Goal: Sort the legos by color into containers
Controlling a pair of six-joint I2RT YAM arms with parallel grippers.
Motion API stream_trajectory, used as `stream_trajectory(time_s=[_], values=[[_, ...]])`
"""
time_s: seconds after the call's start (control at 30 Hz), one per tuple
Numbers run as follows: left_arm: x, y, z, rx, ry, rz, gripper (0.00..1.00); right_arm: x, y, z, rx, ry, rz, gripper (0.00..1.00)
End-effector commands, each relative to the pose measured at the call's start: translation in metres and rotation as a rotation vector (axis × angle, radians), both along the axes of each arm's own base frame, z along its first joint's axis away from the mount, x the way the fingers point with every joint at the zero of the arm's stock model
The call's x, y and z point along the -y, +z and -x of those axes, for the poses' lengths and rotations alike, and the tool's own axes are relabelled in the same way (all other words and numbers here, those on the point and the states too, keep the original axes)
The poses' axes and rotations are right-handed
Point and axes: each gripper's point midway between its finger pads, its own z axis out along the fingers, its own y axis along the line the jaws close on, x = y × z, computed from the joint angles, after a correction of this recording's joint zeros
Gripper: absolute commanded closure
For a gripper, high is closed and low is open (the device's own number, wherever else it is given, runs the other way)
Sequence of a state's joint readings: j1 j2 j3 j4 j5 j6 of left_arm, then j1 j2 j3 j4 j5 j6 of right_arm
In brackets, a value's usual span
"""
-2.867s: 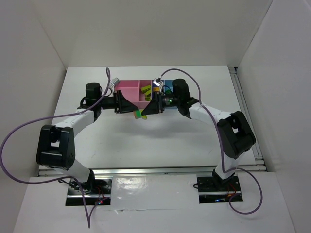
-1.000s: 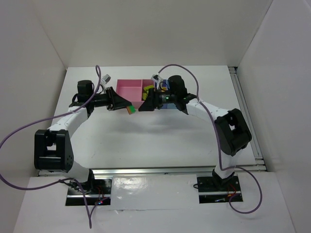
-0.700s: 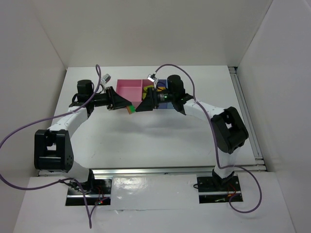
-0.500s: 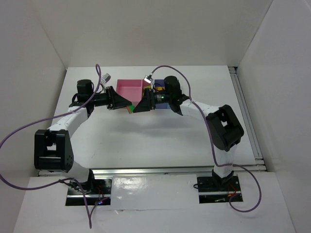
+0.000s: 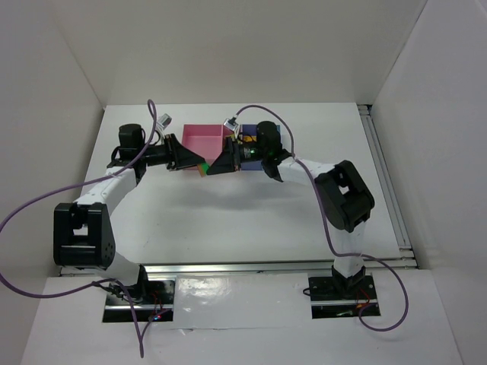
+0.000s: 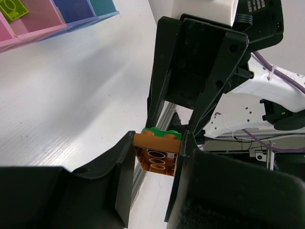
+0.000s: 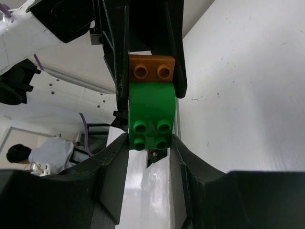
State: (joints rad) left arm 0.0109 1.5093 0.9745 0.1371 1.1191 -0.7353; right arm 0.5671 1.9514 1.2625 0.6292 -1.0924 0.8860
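The two arms meet over the white table (image 5: 228, 220), just in front of the row of bins (image 5: 199, 140). The left gripper (image 6: 157, 149) pinches a small orange brick (image 6: 157, 156) between its two black fingers, one finger on each side. The right gripper (image 7: 150, 142) pinches a green brick (image 7: 151, 112) in the same way. The two bricks are stuck together, with the orange brick flat against the end of the green brick. The grippers point at each other, tip to tip, and are very close together. The joined bricks sit between them. The bricks are not in any bin. In the top view they show as a small spot of color near the front wall of the wide pink bin. In the left wrist view the bins stand side by side: pink, then blue-purple, then light blue. A yellow-green brick (image 6: 10, 6) lies flat in the pink bin there. In the top view the right arm lies across part of the row, so what is in those bins can only partly be seen.
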Motion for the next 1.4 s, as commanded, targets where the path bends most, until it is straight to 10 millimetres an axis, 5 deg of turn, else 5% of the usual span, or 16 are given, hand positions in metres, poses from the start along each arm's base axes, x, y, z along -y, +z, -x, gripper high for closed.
stream_trajectory(time_s=[0.0, 0.17, 0.53, 0.57, 0.63, 0.77, 1.03, 1.3, 1.37], values=[[0.005, 0.001, 0.01, 0.026, -0.062, 0.013, 1.0, -0.009, 0.029, 0.0, 0.096, 0.024, -0.08, 0.57], [0.005, -0.001, 0.009, 0.025, -0.055, 0.006, 1.0, -0.01, 0.034, -0.002, 0.079, 0.025, -0.094, 0.62], [0.007, -0.005, 0.01, 0.02, -0.07, -0.004, 1.0, -0.017, 0.031, -0.004, 0.068, 0.034, -0.099, 0.43], [0.007, -0.005, 0.01, 0.02, -0.07, -0.004, 1.0, -0.017, 0.031, -0.004, 0.068, 0.034, -0.099, 0.45], [0.007, -0.005, 0.01, 0.02, -0.07, -0.004, 1.0, -0.018, 0.03, -0.006, 0.06, 0.024, -0.095, 0.69], [0.007, -0.002, 0.01, 0.015, -0.07, -0.003, 1.0, -0.016, 0.026, -0.006, 0.051, 0.003, -0.085, 0.82], [0.002, -0.002, 0.004, 0.021, -0.044, -0.032, 1.0, 0.02, -0.013, -0.028, -0.01, -0.242, 0.076, 0.86], [-0.001, 0.004, -0.004, 0.041, -0.039, -0.04, 1.0, 0.06, -0.019, -0.053, -0.02, -0.45, 0.158, 0.89], [-0.003, 0.001, -0.012, 0.024, -0.005, -0.057, 1.0, 0.078, -0.021, -0.073, -0.008, -0.555, 0.232, 0.89]])
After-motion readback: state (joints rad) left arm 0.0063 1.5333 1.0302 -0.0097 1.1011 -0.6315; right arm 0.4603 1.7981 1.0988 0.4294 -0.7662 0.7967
